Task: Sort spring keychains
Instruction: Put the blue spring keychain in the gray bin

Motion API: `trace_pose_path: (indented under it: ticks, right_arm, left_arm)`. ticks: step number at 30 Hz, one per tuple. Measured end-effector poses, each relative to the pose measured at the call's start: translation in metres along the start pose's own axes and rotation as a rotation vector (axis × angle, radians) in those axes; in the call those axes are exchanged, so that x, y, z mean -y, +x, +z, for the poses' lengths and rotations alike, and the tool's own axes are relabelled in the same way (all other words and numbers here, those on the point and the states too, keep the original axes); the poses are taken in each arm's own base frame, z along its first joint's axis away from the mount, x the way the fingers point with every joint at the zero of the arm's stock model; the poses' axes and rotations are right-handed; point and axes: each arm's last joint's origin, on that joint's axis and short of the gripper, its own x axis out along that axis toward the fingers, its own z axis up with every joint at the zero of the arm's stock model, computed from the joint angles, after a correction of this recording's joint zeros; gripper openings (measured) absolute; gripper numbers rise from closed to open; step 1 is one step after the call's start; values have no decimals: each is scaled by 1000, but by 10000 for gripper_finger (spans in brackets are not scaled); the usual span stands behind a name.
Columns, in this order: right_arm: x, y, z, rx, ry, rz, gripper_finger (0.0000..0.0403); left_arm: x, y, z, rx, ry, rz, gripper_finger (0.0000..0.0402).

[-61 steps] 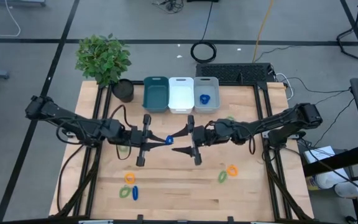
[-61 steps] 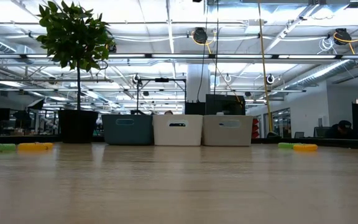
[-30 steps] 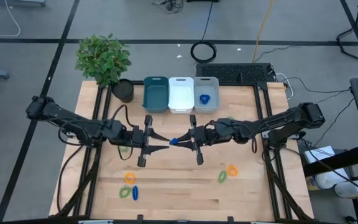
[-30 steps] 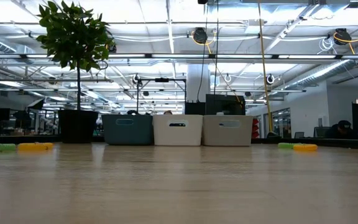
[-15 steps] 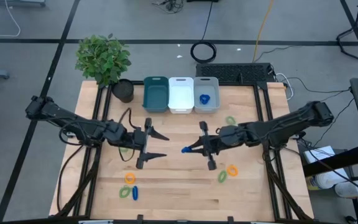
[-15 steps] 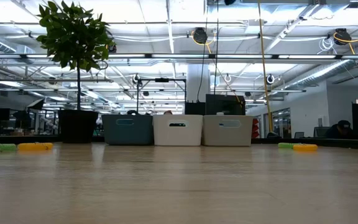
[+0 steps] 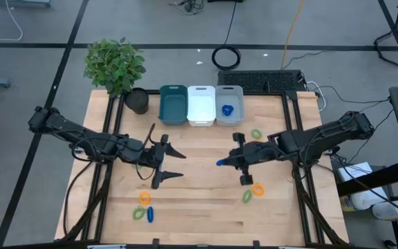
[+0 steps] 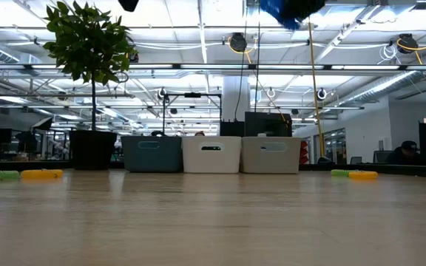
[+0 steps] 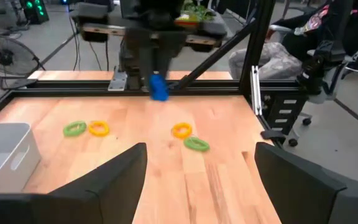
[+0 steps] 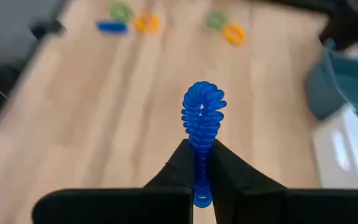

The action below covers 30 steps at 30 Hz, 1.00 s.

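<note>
Right tool (image 7: 221,162) pinches blue keychain (image 10: 202,118) aloft

A wooden table (image 7: 199,207) carries three bins in a row at its far edge — a teal bin (image 7: 173,105), a white bin (image 7: 201,104) and a grey bin (image 7: 229,105), touching side by side. A potted plant (image 7: 116,67) stands at the far left corner. On the floor beyond lies a black cable coil (image 7: 226,57).

in the low view the right gripper (image 8: 291,9) and its blue keychain (image 8: 277,11) are cut off by the top edge.
</note>
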Motion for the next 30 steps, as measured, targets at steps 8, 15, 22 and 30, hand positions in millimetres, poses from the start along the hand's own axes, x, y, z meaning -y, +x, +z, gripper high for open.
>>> trace_pose_path:
  ticks: [8,15,22,30]
  right_arm:
    - [57,-3,-8,-137,30,-140,8]
    - [108,-8,-17,-159,62,-199,8]
    - [149,-17,-31,-179,77,-254,8]
    - [189,-32,-44,-193,40,-371,8]
  left_arm:
    - [0,0,-1,-6,6,1,306]
    - [-2,0,-3,-30,9,9,310]
    - [-2,0,-8,-84,9,15,310]
    - [-2,0,-8,-85,-9,16,310]
